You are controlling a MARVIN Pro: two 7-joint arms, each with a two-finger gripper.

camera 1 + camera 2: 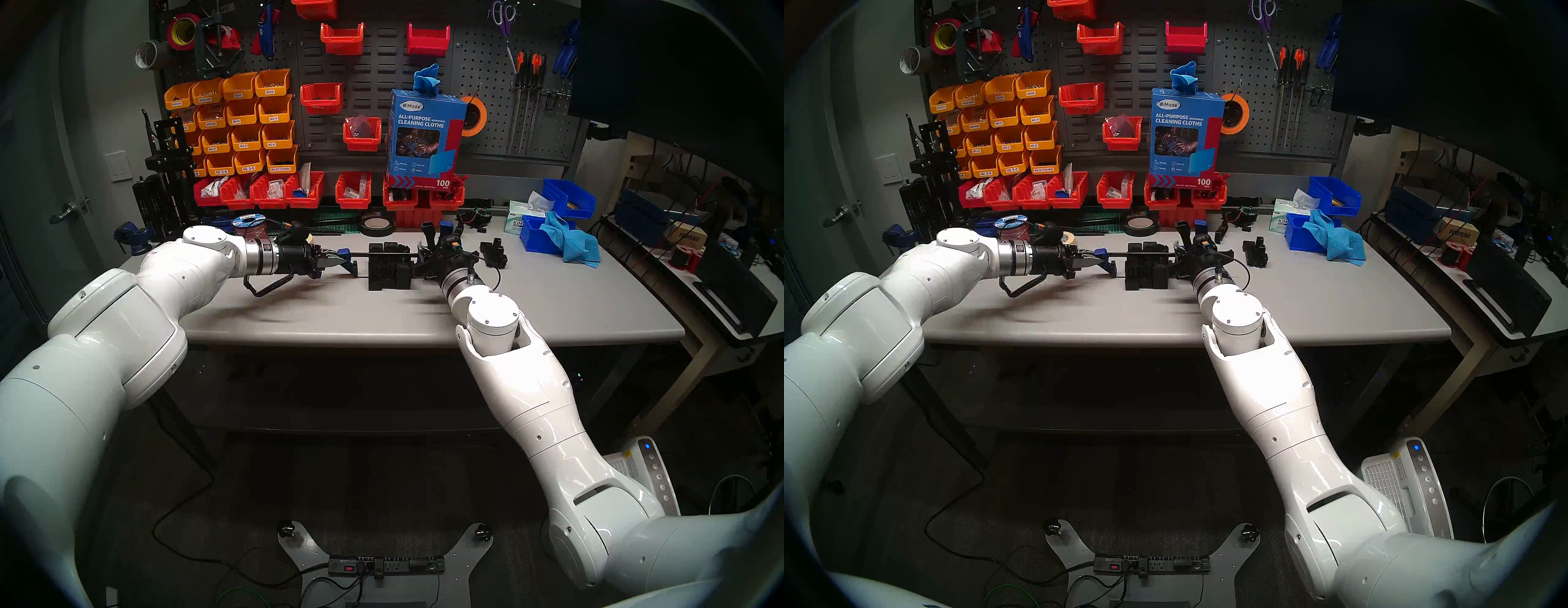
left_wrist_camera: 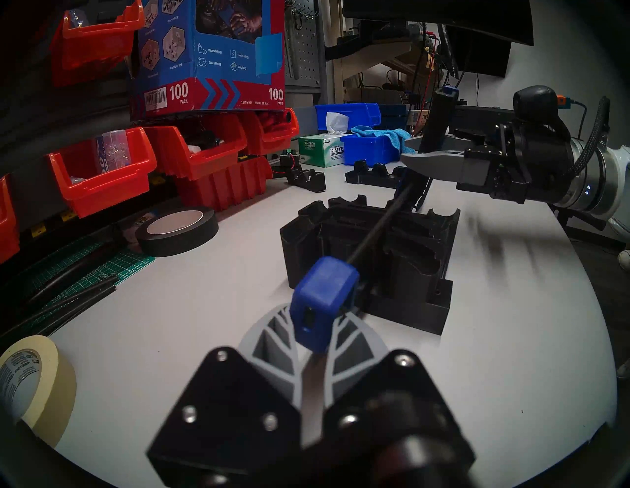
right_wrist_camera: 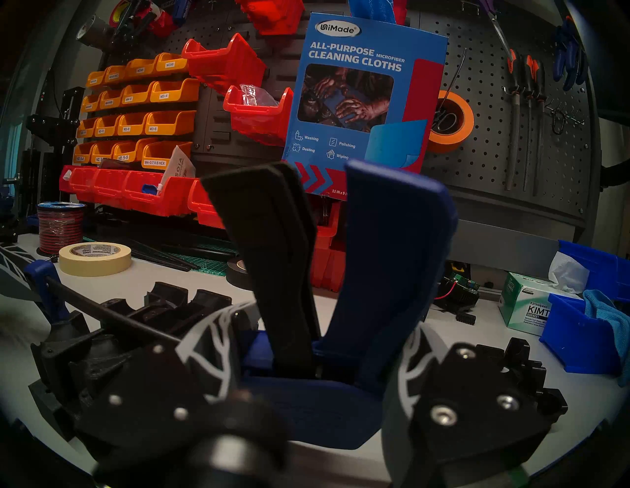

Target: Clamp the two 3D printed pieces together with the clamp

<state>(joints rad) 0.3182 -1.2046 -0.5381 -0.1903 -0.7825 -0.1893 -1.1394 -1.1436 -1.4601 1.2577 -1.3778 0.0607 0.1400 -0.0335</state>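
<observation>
The clamp's thin black bar (image 1: 384, 254) lies level over the two black 3D printed pieces (image 1: 388, 271), which stand side by side on the grey table (image 1: 382, 314). My left gripper (image 1: 336, 260) is shut on the clamp's blue end jaw (image 2: 324, 303), a small gap left of the pieces (image 2: 375, 259). My right gripper (image 1: 426, 259) is shut on the clamp's body at the base of its handle. The black trigger (image 3: 272, 255) and blue grip (image 3: 392, 255) stick up between my right fingers (image 3: 211, 340). The jaw at the handle end is hidden.
A lower black stepped part (image 1: 494, 253) lies right of my right gripper. Blue bins with a blue cloth (image 1: 577, 246) and a tissue box (image 1: 515, 220) stand at the back right. A black tape roll (image 1: 375, 224), masking tape (image 2: 34, 385), a wire spool (image 1: 250, 227) and red bins (image 1: 297, 191) line the back.
</observation>
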